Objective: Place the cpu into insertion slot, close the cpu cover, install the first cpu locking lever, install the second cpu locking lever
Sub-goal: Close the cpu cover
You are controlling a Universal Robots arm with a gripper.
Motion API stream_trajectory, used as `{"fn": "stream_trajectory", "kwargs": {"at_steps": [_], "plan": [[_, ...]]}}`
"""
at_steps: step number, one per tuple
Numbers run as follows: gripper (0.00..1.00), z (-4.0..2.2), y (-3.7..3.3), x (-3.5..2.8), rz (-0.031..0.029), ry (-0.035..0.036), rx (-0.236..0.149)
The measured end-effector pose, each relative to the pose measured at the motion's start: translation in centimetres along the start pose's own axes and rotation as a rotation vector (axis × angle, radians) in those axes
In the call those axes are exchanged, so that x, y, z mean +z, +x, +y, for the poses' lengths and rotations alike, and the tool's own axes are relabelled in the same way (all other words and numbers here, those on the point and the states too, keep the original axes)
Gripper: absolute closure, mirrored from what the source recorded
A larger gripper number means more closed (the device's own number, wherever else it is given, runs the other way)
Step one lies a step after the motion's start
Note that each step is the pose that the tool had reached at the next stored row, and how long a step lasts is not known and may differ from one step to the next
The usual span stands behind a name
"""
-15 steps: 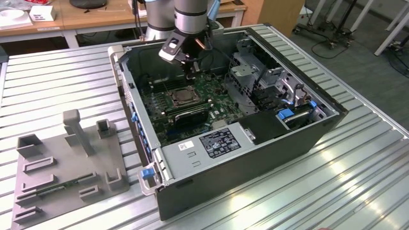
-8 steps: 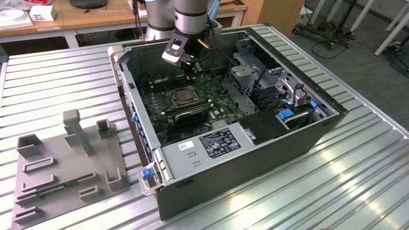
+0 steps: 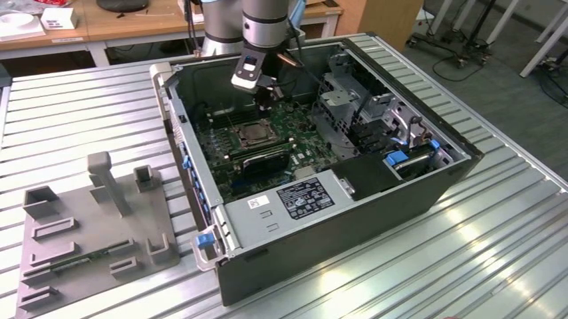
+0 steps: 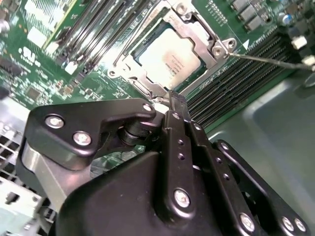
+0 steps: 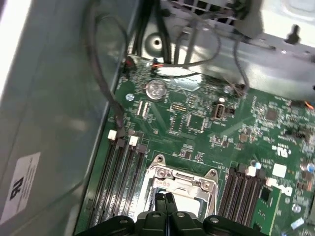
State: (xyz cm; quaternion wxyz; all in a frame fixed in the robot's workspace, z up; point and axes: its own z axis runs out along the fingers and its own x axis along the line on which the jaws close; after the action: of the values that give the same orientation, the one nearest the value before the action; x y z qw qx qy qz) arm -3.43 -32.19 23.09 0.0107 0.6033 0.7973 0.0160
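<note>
Just above the insertion slot (image 3: pixel 253 135), the claw (image 5: pixel 165 200) hangs with fingers (image 5: pixel 160 200) pressed together, gripping nothing. One cpu (image 4: pixel 170 58) sits in that slot under one cpu cover (image 4: pixel 192 22); one thin locking lever (image 4: pixel 268 60) juts out beside it, and two banks of memory slots (image 5: pixel 123 177) flank it. A misjudged push could likely skid off the lever and gouge the motherboard (image 5: pixel 206 132).

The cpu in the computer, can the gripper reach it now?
Probably yes: the gripper hangs close by the cpu with nothing between them, though the cpu cover frames its edges.
</note>
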Motion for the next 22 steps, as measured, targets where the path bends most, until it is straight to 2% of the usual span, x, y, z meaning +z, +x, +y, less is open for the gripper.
{"fn": "stream_trajectory", "kwargs": {"at_steps": [3, 12, 22], "plan": [[0.89, 0.0, 0.0, 0.01, 0.0014, 0.0001, -0.04], [0.89, 0.0, 0.0, 0.01, 0.0019, 0.0001, -0.049], [0.89, 0.0, 0.0, 0.05, 0.0086, 0.0005, -0.227]]}}
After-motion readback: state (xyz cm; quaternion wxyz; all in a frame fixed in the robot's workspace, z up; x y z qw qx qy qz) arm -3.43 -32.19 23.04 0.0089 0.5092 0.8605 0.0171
